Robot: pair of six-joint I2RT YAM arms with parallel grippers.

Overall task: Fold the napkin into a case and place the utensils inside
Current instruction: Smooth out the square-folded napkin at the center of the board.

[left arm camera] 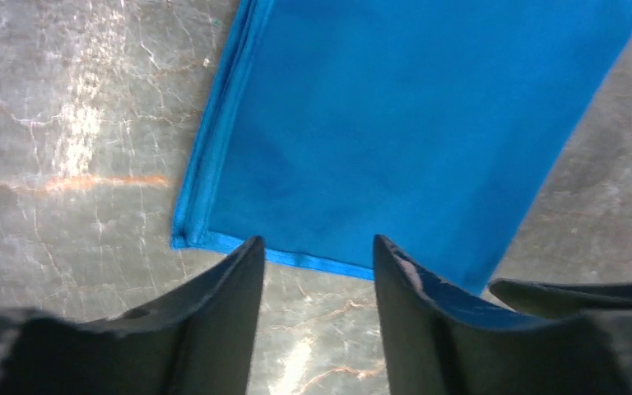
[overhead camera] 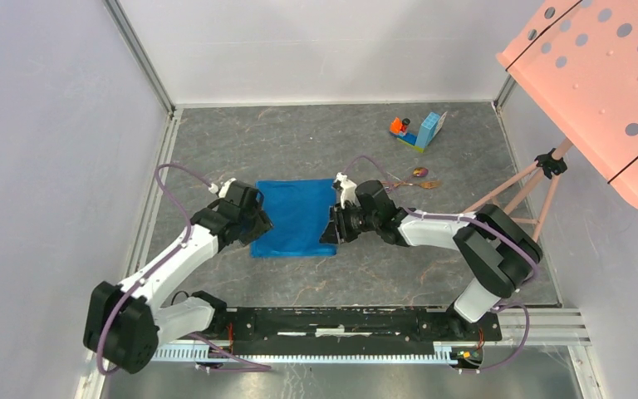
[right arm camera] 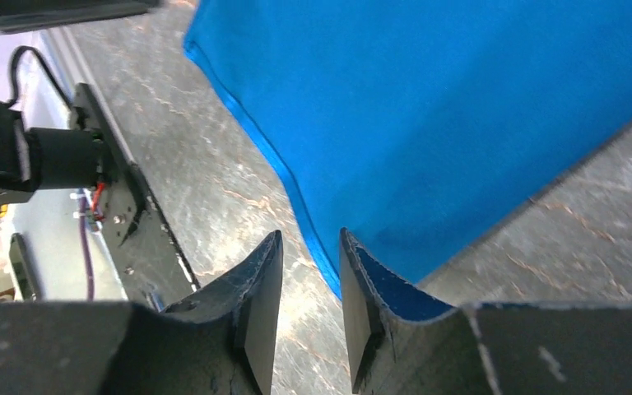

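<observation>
The left tool [left arm camera: 317, 247] stands half open at the left edge of the napkin [overhead camera: 295, 216] and holds nothing. The napkin lies flat on the worktop [overhead camera: 382, 274]. At its right edge the right tool [right arm camera: 311, 239] is almost closed with a narrow gap. It may catch only one layer, and then the fold would slip.

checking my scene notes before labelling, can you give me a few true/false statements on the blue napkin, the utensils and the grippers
1. The bright blue cloth napkin lies flat on the grey marbled table, between the left gripper and the right gripper. True.
2. The copper-gold metal utensils lie on top of the napkin. False: they lie on the bare table, apart from the napkin, beyond the right arm.
3. The orange-and-blue toy block piece stands toward the table's far right, away from the napkin. True.
4. The left gripper is pressed fully shut. False: a gap shows between its jaws, with table visible through it.
</observation>
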